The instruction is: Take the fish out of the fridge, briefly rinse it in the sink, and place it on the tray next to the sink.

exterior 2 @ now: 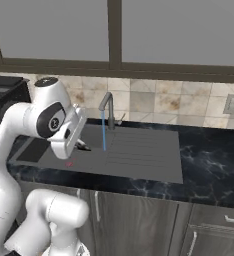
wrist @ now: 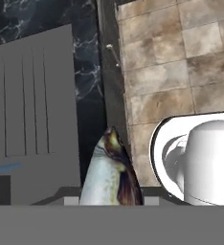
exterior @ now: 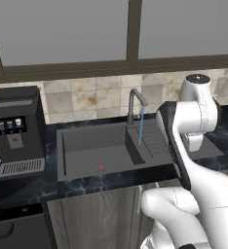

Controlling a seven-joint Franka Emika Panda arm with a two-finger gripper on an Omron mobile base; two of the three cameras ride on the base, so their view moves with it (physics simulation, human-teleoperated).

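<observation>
A: One fish (wrist: 111, 174) is in the grip. In the hand view it rises from between the fingertips at the bottom edge, pale belly on one side, dark brown back on the other, pointed end up.

B: State of the gripper (exterior 2: 83, 146)?

A: Jaws drawn together, clamped on the fish. In the right base view the dark fingertips sit just below the white hand, over the sink (exterior: 94, 148) basin.

B: Position relative to the faucet (exterior: 134, 104)?

A: The hand hangs beside the faucet, toward the basin side. A thin blue stream of water (exterior 2: 103, 131) falls from the spout onto the sink surface; the gripper is near the stream, but contact between fish and water cannot be told.

B: Surroundings?

A: Sink set in a dark marbled counter (exterior 2: 209, 160), with a ribbed drainboard (exterior 2: 139, 150) on one side and a small red drain mark (exterior: 100, 167) in the basin. A black coffee machine (exterior: 17, 129) stands on the counter beside the sink. Tiled backsplash (exterior 2: 154, 102) behind, window above.
</observation>
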